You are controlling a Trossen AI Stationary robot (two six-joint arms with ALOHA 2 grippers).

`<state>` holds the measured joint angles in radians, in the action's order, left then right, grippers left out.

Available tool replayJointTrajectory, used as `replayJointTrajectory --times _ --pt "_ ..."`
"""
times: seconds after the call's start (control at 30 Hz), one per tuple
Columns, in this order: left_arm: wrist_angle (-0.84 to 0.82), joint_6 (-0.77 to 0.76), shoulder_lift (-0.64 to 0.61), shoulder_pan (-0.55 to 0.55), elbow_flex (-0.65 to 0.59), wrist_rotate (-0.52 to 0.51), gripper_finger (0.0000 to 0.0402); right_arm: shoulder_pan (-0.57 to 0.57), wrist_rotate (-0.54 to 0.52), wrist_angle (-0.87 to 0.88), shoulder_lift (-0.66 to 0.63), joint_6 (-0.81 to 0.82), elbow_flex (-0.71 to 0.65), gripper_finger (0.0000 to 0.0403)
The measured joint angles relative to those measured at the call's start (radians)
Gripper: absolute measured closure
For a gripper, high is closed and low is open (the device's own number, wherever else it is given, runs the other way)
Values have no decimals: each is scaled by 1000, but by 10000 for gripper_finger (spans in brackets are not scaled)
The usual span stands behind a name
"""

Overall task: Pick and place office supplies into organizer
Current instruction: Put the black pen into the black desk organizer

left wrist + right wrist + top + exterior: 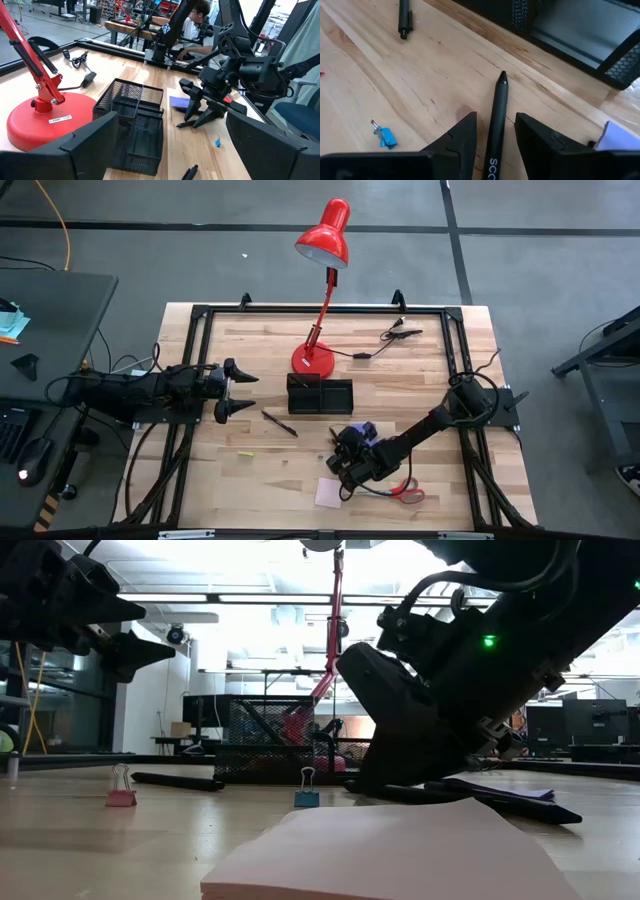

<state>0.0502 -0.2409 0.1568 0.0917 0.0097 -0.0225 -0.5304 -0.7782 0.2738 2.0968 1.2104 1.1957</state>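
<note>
My right gripper (494,131) is down near the table's front middle, slanting toward a black pen (497,110) that lies on the wood. Its open fingers stand on either side of the pen and along it, with a narrow gap on each side. The black mesh organizer (320,394) stands just beyond, at the table's middle. A second pen (279,423) lies left of it. A pink sticky pad (329,492), a purple pad (366,429) and red-handled scissors (408,492) lie around the right gripper. My left gripper (240,390) hangs open at the table's left.
A red desk lamp stands with its round base (312,360) right behind the organizer. A black cable with a switch and plug lies at the back, right of the middle. A small blue binder clip (384,134) and a red one (121,796) sit on the wood near the pens.
</note>
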Motion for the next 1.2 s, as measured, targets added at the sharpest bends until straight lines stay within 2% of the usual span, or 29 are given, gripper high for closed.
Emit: replayJointTrajectory --times 0.4,0.67,1.0,1.2 --pt "0 0 0 0 0 0 43 5 15 36 0 -22 1 339" --pt "0 0 0 0 0 0 43 6 17 36 -1 -25 2 392" --pt "0 0 0 0 0 0 43 7 -16 33 0 -35 1 387" --pt "0 0 0 0 0 0 43 7 -60 -9 2 -106 15 387"
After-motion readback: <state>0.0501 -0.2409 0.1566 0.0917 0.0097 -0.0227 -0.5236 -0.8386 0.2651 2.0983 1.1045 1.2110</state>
